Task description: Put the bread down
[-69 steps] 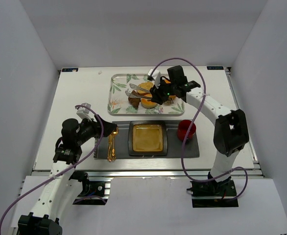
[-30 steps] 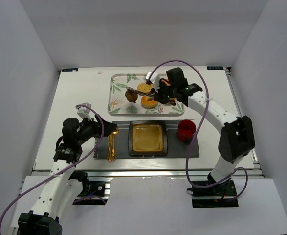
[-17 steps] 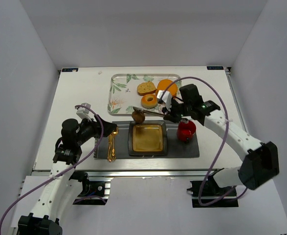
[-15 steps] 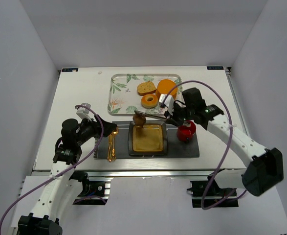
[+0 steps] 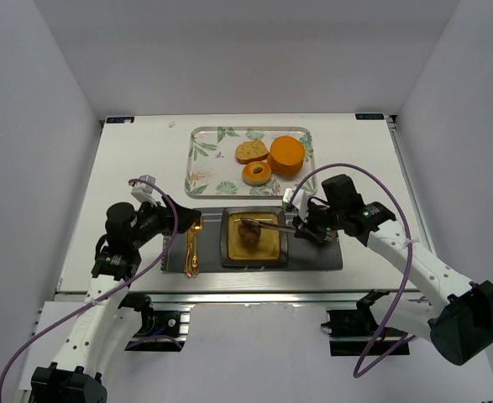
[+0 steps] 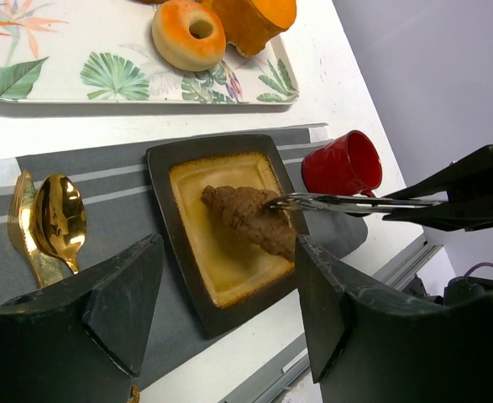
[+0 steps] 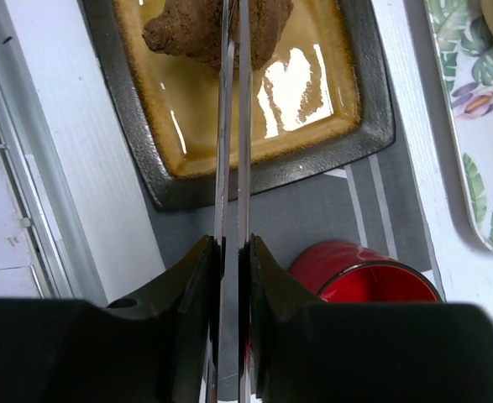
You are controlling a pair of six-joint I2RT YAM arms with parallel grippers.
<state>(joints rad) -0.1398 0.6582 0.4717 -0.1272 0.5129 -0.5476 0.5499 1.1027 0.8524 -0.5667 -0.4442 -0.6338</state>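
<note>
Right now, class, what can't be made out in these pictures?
- Right wrist: tips of the tongs and far end of the bread, cut off by the top edge.
- Right wrist: part of the red cup, behind the right gripper.
- Left wrist: fork and spoon handles, behind the left gripper.

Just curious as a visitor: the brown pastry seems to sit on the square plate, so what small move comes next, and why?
Probably ease the right jaws open slightly, so the tongs spread and let go of the bread. It appears to rest on the plate, pinched between the tong tips.
</note>
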